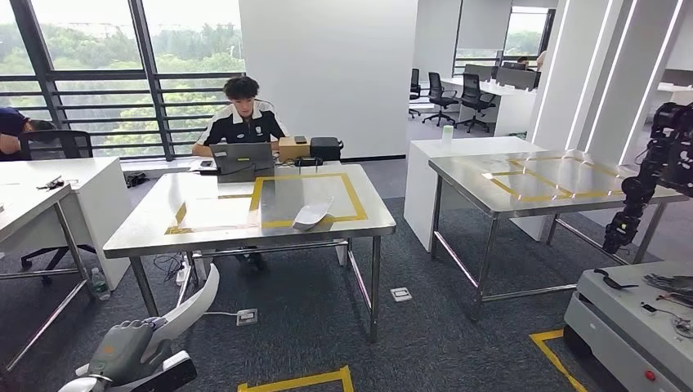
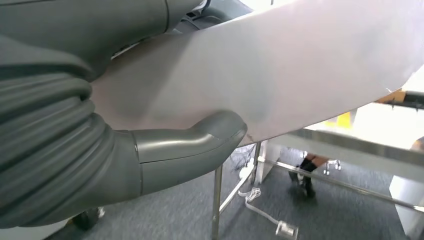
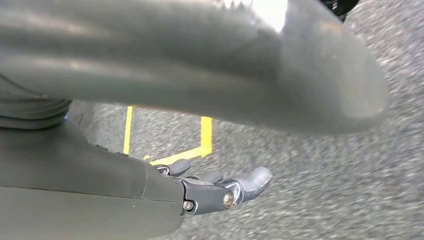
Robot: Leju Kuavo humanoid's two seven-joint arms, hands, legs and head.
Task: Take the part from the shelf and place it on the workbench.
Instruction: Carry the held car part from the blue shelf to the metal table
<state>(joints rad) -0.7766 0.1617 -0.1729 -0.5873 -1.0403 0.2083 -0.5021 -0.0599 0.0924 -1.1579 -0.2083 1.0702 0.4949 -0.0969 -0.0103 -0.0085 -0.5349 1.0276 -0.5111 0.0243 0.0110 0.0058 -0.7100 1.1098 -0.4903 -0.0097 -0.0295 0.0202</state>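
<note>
Left hand (image 1: 131,349) holds white curved part (image 1: 192,304), thumb (image 2: 190,145) pressed under it. Right hand (image 3: 220,187) fingers loosely apart, empty. Workbench (image 1: 245,214) well ahead of fingers: keep grip firm, carry part level w/ approach.

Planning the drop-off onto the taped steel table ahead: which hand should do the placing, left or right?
Left. The left hand already grips the white part, with its thumb pressed on it. The right hand hangs over the carpet holding nothing. The workbench already bears one similar white part.
</note>
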